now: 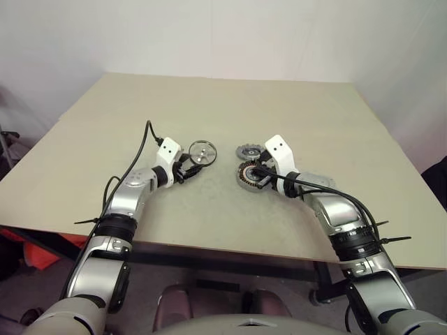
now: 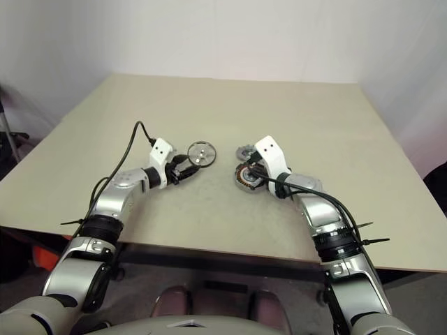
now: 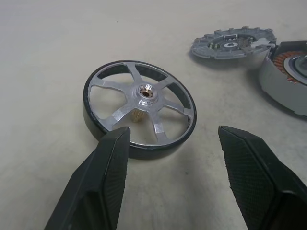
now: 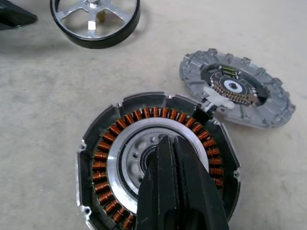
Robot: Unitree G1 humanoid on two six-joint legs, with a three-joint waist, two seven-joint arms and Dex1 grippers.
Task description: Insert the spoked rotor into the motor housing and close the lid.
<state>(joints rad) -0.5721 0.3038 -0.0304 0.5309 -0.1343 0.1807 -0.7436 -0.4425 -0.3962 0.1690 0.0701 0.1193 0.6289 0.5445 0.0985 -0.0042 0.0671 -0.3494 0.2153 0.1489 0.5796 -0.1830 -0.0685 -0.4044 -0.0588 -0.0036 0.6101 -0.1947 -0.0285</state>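
Neither of the 2 steps is done: the shiny silver spoked rotor [image 3: 140, 104] lies on the beige bench [image 1: 209, 112] at mid-frame, before the left gripper [image 3: 172, 158] with its jaws released. Right of it, the dark round motor housing [image 4: 158, 165] with copper windings stays empty under the right gripper [image 4: 178, 187], jaws clenched on nothing, and the grey notched lid [image 4: 237, 88] rests just beyond, touching the housing's rim.
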